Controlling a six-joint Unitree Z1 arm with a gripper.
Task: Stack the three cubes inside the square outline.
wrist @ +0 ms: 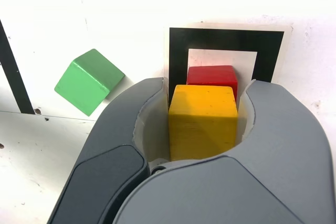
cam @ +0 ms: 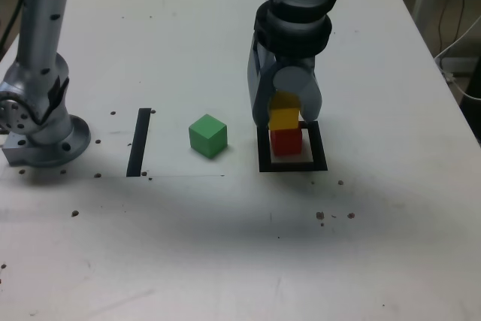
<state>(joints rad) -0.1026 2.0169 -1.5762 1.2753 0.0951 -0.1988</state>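
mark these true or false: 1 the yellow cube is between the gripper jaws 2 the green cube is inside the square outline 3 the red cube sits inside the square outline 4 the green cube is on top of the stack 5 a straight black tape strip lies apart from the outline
1. The yellow cube is between the jaws of the gripper. True.
2. The green cube is inside the square outline. False: it sits on the bare table, to the exterior view's left of the outline.
3. The red cube sits inside the square outline. True.
4. The green cube is on top of the stack. False: yellow is above red; green is off alone.
5. A straight black tape strip lies apart from the outline. True.
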